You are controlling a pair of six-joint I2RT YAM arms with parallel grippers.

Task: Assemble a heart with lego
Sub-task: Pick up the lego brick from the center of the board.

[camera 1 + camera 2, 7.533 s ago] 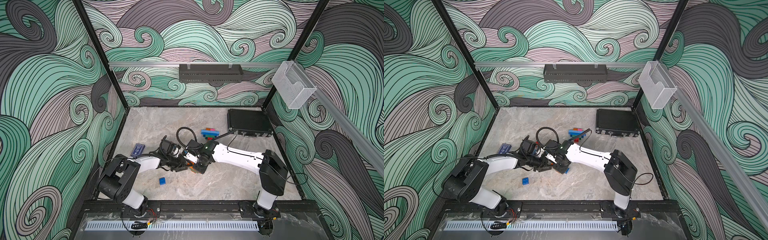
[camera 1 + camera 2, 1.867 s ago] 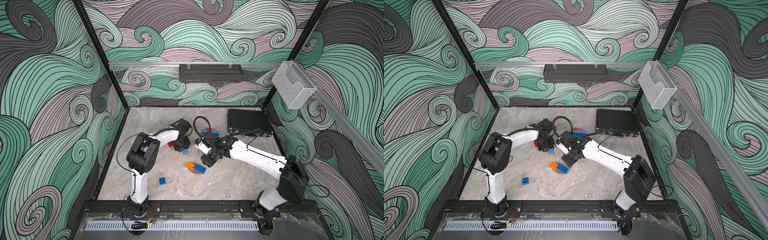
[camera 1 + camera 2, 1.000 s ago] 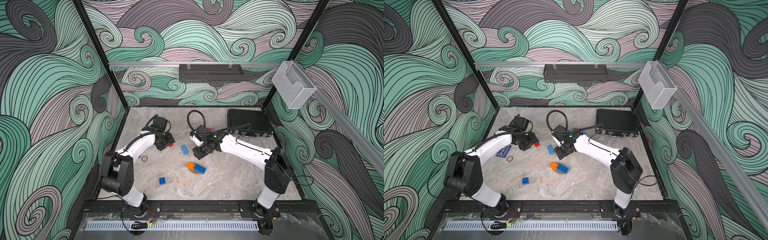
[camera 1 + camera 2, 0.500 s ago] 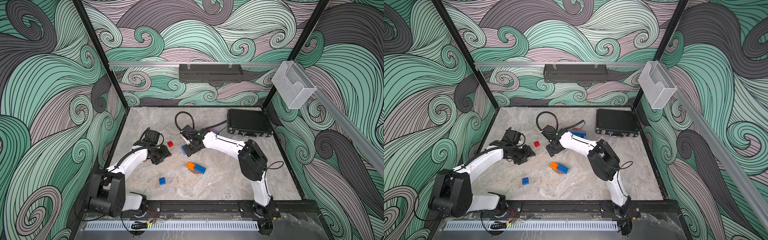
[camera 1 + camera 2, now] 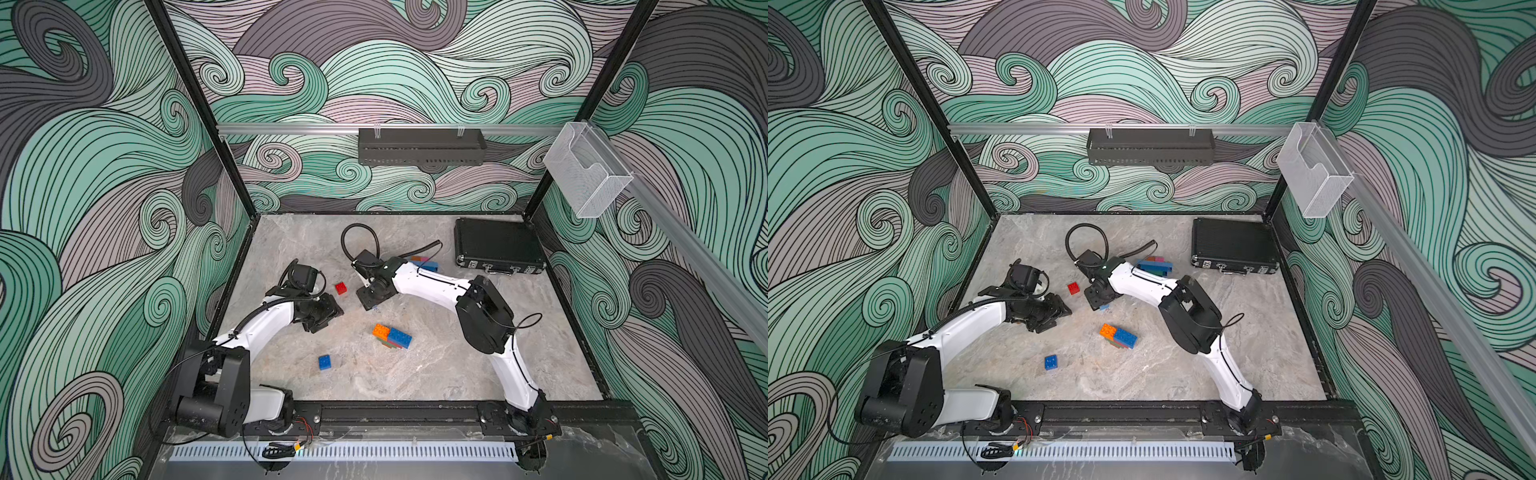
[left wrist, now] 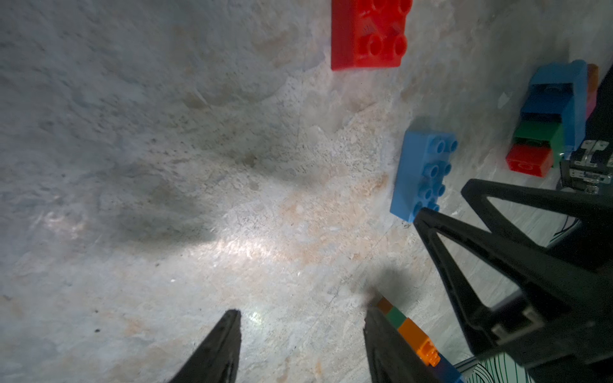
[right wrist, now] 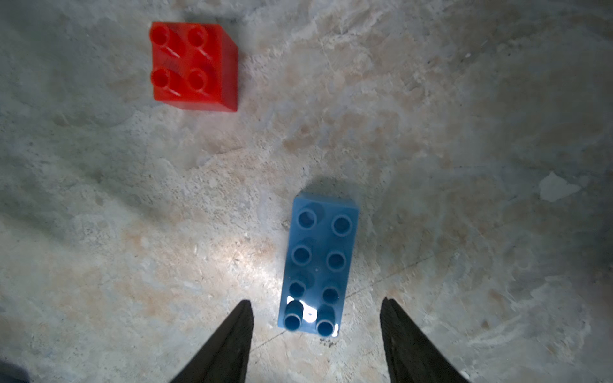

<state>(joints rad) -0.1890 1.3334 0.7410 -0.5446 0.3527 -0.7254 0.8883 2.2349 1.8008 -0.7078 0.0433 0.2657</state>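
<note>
My right gripper is open and points down at a light blue oblong lego brick. The brick's near end lies between the fingertips without touching them. A red square brick lies just to its left. My left gripper is open and empty, low over bare table to the left of the red brick. A small stack topped with orange and blue bricks sits mid-table. A lone dark blue brick lies nearer the front.
Another stack of joined bricks lies behind the right arm. A black case stands at the back right. Patterned walls close in the marble table on three sides. A black cable loops above the right wrist.
The right gripper has swung left and now stands over the light blue brick. The left arm has moved to the left.
</note>
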